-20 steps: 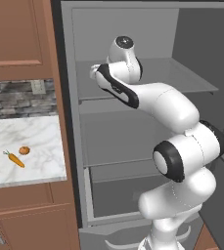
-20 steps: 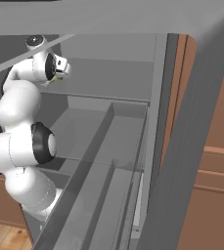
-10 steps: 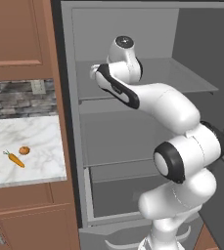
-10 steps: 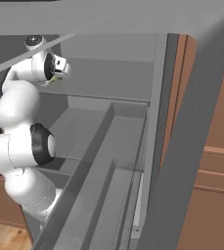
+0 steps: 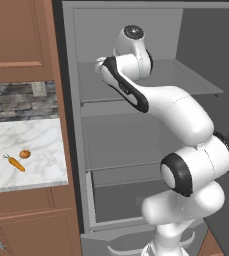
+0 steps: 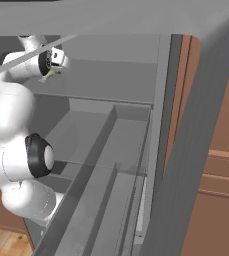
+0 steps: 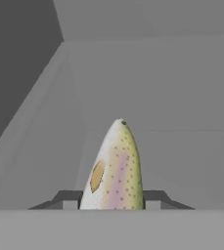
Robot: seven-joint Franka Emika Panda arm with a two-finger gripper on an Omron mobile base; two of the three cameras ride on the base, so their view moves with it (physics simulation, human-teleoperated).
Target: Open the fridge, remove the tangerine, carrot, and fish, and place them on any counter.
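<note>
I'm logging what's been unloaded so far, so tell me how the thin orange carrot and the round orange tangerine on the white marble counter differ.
The thin orange carrot is long and tapered with a green top; the small round orange tangerine is a compact ball with no visible green. The carrot lies flat, slanted on the white marble counter, nearer the front edge; the tangerine sits just behind it. Both are orange, out of the grey fridge and close together.
</note>
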